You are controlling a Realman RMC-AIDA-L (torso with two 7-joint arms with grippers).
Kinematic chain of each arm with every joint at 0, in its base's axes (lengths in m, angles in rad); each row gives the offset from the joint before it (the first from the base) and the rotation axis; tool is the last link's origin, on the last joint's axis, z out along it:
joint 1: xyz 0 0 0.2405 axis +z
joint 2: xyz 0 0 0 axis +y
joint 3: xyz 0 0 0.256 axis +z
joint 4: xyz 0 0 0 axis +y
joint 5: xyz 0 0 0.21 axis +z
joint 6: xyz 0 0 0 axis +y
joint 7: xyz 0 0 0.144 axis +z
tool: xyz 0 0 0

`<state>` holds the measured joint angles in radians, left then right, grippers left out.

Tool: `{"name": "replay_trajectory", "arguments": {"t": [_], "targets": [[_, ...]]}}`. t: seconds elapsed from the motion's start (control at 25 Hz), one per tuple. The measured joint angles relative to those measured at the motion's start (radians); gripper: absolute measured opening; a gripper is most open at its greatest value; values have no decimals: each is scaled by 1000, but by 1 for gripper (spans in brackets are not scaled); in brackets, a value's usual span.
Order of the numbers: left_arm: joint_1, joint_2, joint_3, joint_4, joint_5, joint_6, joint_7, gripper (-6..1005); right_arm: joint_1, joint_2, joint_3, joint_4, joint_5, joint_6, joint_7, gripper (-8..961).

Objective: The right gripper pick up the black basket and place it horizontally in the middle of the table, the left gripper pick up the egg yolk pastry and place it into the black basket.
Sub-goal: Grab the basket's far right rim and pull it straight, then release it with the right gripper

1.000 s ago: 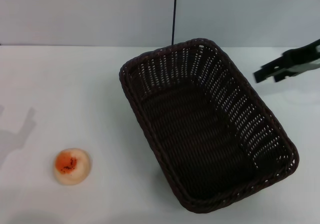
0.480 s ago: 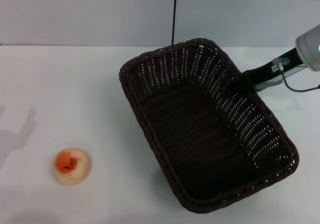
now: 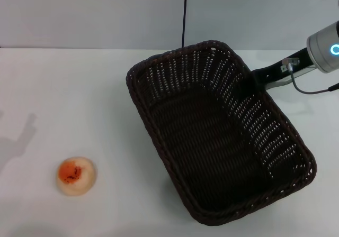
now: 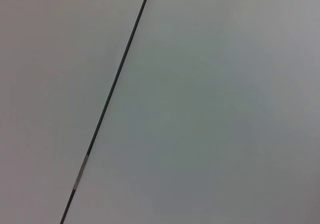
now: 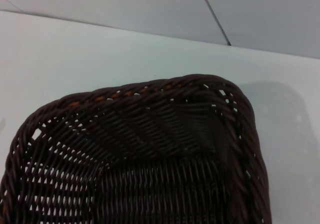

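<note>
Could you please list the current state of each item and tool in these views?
Basket: upright, empty, askew on the table.
Pastry: on the table, outside the basket, untouched.
Right tool: at the basket's far right rim.
Left tool: out of view.

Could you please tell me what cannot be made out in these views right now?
- Right gripper: head view; its fingertips merge with the black basket rim, so open or shut is unclear.
- Left gripper: in no view; the left wrist view shows only wall.
- Egg yolk pastry: underside hidden against the table.
</note>
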<state>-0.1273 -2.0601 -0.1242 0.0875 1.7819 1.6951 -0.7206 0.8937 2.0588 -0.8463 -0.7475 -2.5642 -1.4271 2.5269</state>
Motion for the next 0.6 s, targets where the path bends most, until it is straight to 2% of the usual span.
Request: {"name": "replay_trajectory", "arguments": {"t": [0.24,0.44,0.6], "targets": [[-6,0,-4,4,-1,-7,6,831,-1,3,-55,-29,-3,-6,-2,295],[-2,0,-11,18,-1,-2,2,831,-15,-1,-82,-149,-3,-64,-52,165],[2,0,-11,20,-1,0,5,831,-5,-11,-97,-237,-4,-148,-220,165]]}}
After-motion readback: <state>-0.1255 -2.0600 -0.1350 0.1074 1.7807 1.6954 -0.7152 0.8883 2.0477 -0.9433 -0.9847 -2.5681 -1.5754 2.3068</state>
